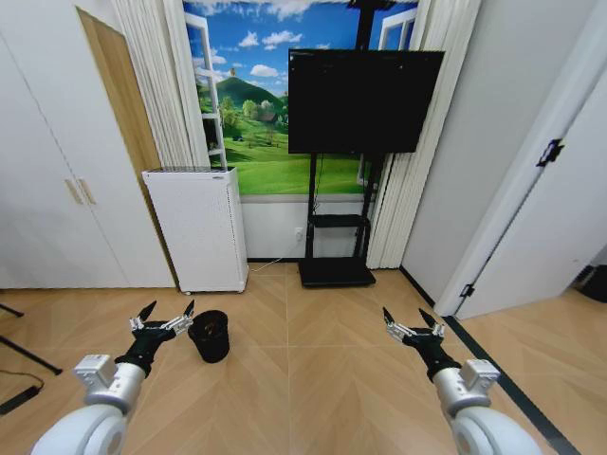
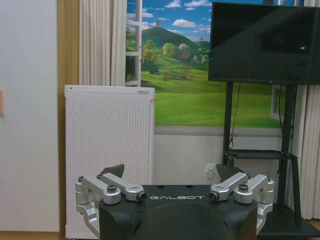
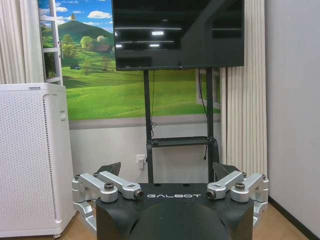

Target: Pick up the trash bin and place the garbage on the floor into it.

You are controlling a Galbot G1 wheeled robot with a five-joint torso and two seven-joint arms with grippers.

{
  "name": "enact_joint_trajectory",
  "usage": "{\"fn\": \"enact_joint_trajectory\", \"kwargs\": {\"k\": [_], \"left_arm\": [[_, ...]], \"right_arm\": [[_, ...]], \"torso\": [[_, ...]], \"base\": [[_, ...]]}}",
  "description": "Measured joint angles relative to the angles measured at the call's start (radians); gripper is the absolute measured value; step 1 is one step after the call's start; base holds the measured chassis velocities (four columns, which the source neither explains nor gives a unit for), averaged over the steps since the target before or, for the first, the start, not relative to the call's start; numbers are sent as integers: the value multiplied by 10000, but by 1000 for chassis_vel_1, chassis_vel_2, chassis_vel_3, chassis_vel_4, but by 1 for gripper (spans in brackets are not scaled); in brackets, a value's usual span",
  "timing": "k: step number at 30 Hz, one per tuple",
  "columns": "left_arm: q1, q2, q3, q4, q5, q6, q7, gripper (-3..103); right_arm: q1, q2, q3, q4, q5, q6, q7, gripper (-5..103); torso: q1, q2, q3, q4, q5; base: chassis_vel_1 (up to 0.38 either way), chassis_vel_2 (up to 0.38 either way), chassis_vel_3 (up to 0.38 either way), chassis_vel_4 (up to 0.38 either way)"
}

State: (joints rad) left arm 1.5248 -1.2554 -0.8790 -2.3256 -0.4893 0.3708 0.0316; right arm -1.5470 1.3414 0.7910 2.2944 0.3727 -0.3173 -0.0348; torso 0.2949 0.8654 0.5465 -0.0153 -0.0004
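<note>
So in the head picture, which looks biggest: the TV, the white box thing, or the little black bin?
As they look in the head view, largest to smallest:
1. TV
2. white box, somewhat smaller than the screen
3. trash bin, by far the smallest, though it stands nearer the camera, beside the open left gripper.

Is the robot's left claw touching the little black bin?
No. In the head view the open left gripper has a fingertip overlapping the trash bin rim, but the gripper is held well above the bin.
</note>
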Motion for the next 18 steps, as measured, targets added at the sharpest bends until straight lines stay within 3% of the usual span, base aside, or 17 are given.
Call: {"fn": "enact_joint_trajectory", "kwargs": {"k": [18], "left_arm": [[-152, -125, 136, 318, 85, -32, 52, 100]], "right_arm": [[397, -20, -320, -295, -105, -14, 48, 100]], "torso": [[-6, -5, -4, -1, 2]], "base": [[221, -219, -221, 226]]}}
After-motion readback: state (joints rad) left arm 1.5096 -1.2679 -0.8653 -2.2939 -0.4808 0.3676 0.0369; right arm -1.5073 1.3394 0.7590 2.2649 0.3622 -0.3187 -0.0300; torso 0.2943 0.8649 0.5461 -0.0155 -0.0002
